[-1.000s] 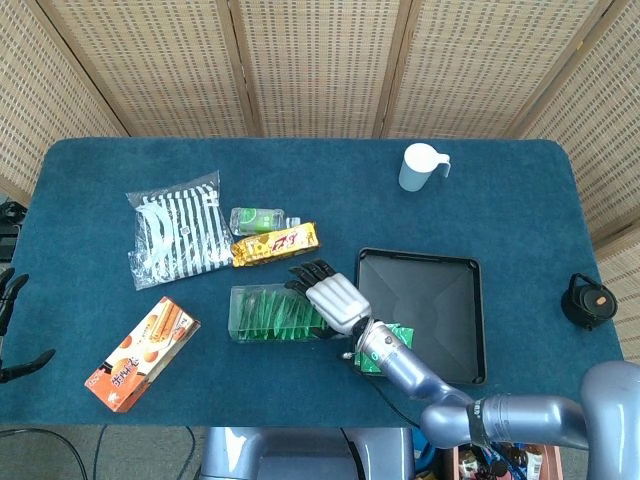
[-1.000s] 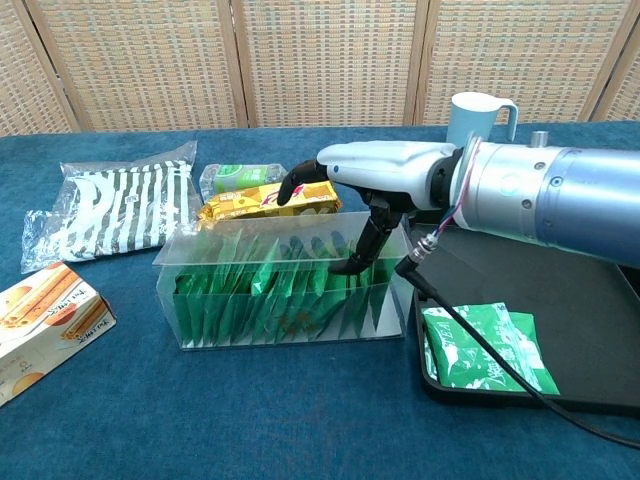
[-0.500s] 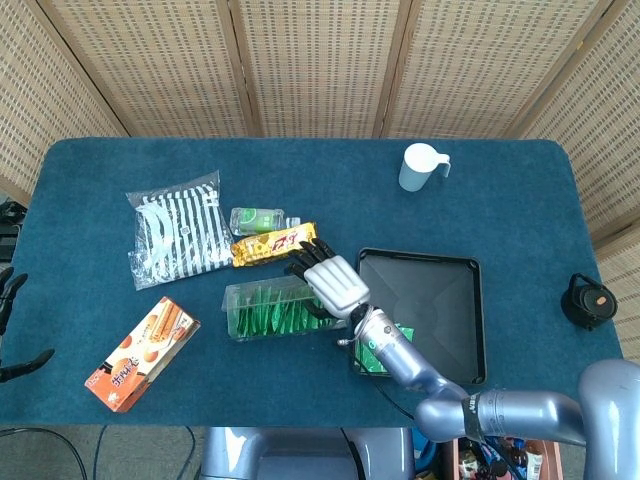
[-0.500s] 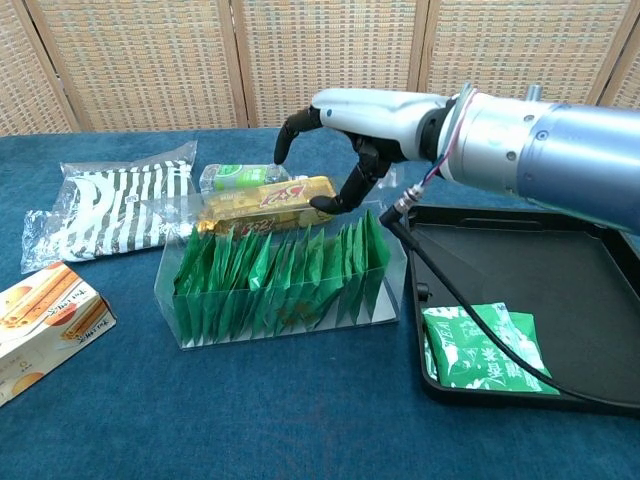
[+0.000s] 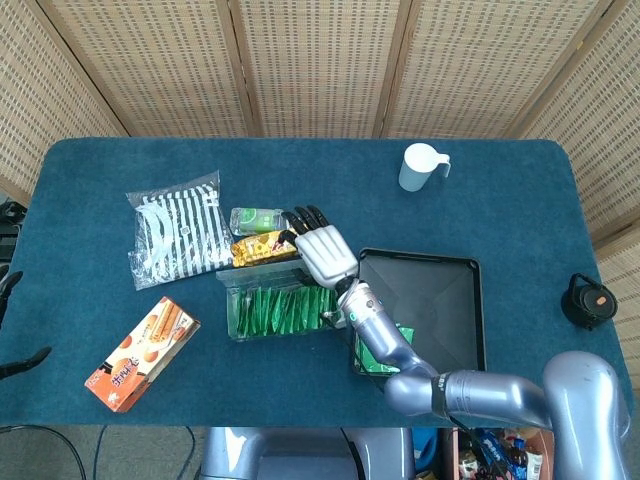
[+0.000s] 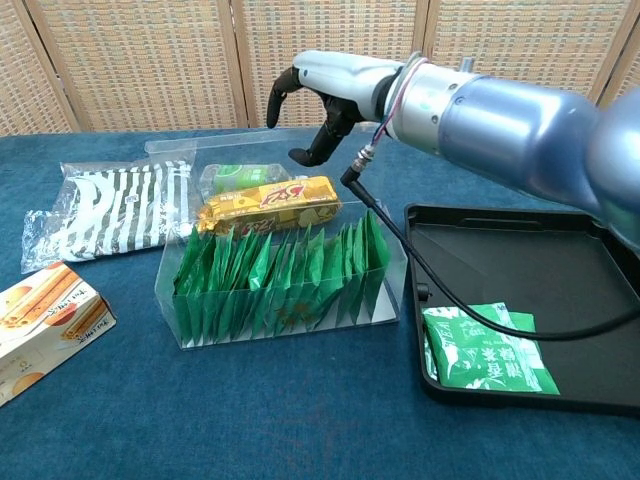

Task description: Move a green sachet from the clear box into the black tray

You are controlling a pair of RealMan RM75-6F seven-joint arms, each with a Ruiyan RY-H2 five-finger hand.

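The clear box (image 5: 232,300) (image 6: 280,330) stands at mid-table, packed with a row of upright green sachets (image 5: 280,310) (image 6: 285,272). My right hand (image 5: 322,252) (image 6: 325,88) hovers above the box's far side. Its fingers are loosely curved and apart, and it holds nothing. The black tray (image 5: 435,290) (image 6: 540,260) lies to the right of the box. A green sachet (image 5: 375,362) (image 6: 485,350) lies flat in the tray's near left corner. Dark fingers of my left hand (image 5: 8,290) show spread at the left edge of the head view, with nothing in them.
A yellow snack bar (image 5: 262,246) (image 6: 268,202) and a small clear bottle with a green label (image 5: 255,218) (image 6: 235,177) lie just behind the box. A striped bag (image 5: 175,235) (image 6: 110,212) and an orange carton (image 5: 140,352) (image 6: 40,325) sit further left. A pale mug (image 5: 420,165) (image 6: 478,120) stands at the back.
My right hand has risen from the clear box's lid, which now stands open, and moved toward the back, over the snack bar, with nothing in it. The sachets stand as they were.
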